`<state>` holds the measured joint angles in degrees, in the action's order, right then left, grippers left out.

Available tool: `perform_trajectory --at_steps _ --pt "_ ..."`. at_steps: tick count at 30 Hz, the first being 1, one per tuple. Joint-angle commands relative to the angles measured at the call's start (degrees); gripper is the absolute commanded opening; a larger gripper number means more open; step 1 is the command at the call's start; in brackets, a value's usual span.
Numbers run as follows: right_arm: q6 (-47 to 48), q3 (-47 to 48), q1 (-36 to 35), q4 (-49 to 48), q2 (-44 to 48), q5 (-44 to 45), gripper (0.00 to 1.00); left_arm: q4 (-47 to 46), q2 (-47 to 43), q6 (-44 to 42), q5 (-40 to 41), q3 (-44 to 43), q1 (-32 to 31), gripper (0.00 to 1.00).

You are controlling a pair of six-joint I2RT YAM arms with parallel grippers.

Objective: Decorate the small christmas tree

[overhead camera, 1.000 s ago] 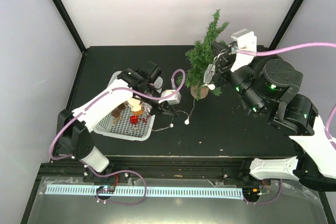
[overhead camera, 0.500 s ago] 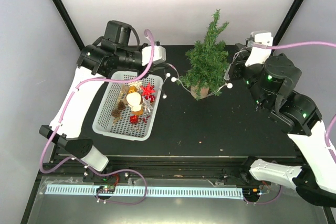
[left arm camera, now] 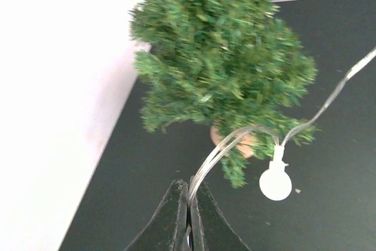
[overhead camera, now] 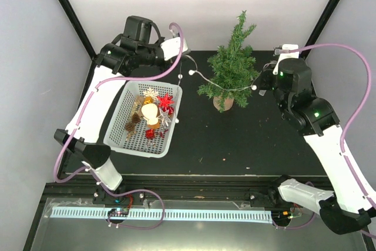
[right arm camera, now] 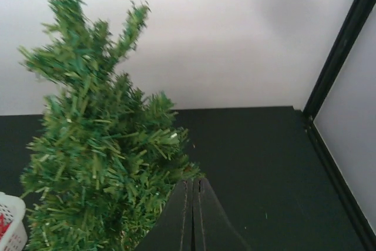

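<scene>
The L hand [left arm camera: 188,218] is kept fully closed, and the clear wire of the light string [left arm camera: 218,150] is pinched btw. its fingers. From the fingertips the wire is led fwd. to the small christmas tree [left arm camera: 217,69], which is seen straight ahead of this hand, near but not touching it. A round white bulb [left arm camera: 275,183] is hung on the wire just ahead and to the right of the fingertips. The tree's tan base [left arm camera: 249,144] is half hidden by needles and is stood on the black table [left arm camera: 329,163].

The R hand [right arm camera: 192,216] is closed too; no gap is seen btw. its fingers. In the top view the string's other end is brought up to this hand, w/ a second bulb [overhead camera: 254,88] just beside it. The wire is not visible in the R wrist view. The tree is found ahead and to the left of the R hand, upright. The string is drawn across the lower branches btw. both hands.

A white basket [overhead camera: 135,140] w/ ornaments [overhead camera: 166,101] is set on the table under the L hand, well apart from the tree.
</scene>
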<state>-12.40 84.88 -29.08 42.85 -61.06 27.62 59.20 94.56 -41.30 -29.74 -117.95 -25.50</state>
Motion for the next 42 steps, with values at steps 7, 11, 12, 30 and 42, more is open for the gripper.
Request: perform_trajectory --at_steps 7,11,12,30,42 --pt "-5.48 -10.59 7.28 -5.08 -1.45 -4.99 0.01 -9.48 5.41 3.5 11.88 -6.91 0.44 0.02" --pt "-7.22 -16.85 8.79 -9.53 -0.07 -6.21 0.01 -11.7 7.19 3.24 12.95 -6.41 0.53 0.02" --pt "-7.48 -17.96 8.92 -10.48 0.05 -6.25 0.01 -12.38 7.4 3.3 12.95 -6.02 0.55 0.01" --pt "-12.67 -25.02 9.57 -14.6 -3.37 -4.75 0.01 -21.17 13.32 3.47 14.38 -3.09 1.21 0.02" --pt "-14.95 -27.42 9.89 -16.43 -7.95 -4.24 0.01 -25.91 13.15 4.73 14.94 0.06 1.33 0.02"
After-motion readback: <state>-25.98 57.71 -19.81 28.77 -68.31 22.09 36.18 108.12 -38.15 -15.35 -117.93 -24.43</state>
